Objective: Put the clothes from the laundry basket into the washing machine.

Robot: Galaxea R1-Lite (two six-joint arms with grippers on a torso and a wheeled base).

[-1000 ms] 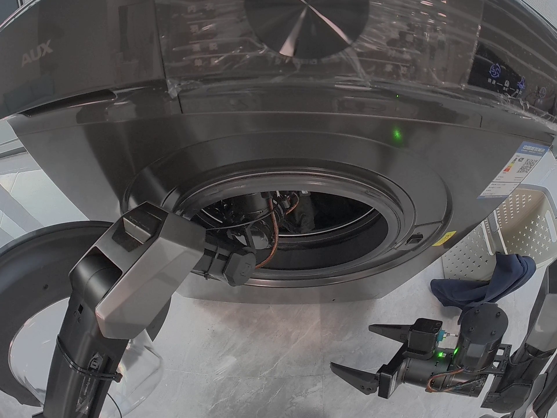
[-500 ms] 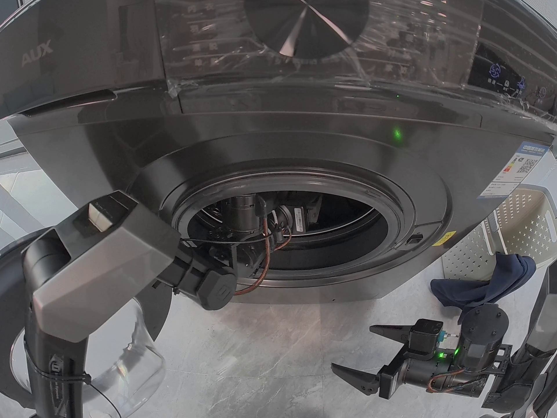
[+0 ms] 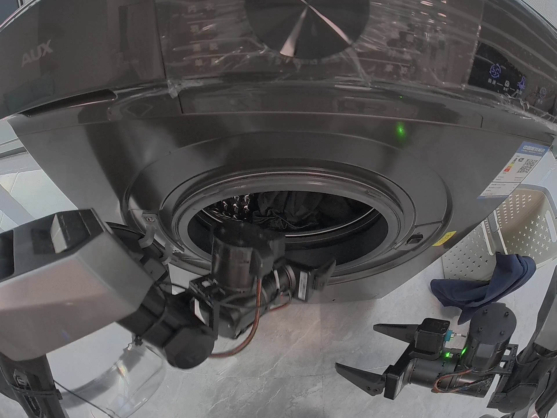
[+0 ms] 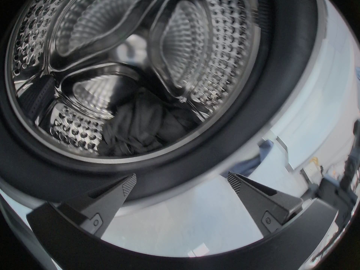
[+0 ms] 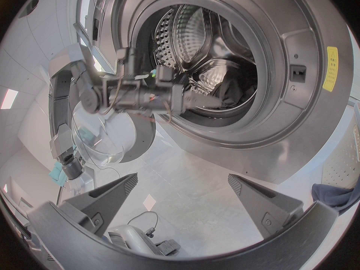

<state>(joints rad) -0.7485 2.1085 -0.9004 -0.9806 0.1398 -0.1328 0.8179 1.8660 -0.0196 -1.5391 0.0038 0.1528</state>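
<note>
Clothes for the wash lie in two places: one dark bundle [image 4: 137, 126] sits at the bottom of the steel drum [image 4: 210, 53] of the washing machine [image 3: 278, 129]. One navy garment [image 3: 493, 283] hangs over the rim of the white perforated laundry basket [image 3: 525, 219], which stands on the floor to the machine's right. Whether the dark bundle is a single piece or several cannot be told.

The left hand [image 4: 180, 179] hovers just outside the round door opening, in front of its lower rim. Its two fingers are spread wide with nothing between them. The bundle lies beyond it, deeper in the drum and well apart from the fingertips.

The right hand [image 3: 355, 348] hangs low over the grey tiled floor [image 3: 301, 343], in front of the machine and near the basket, fingers likewise wide and empty. The navy garment is near it on the basket side, not touching.

The machine's round door [image 3: 116, 378], with its clear glass bowl, stands swung open at the left. Counted: one washing machine, one basket, two lots of clothing, two hands. One yellow sticker [image 5: 330, 68] marks the door frame beside the latch slot [image 5: 298, 73].
</note>
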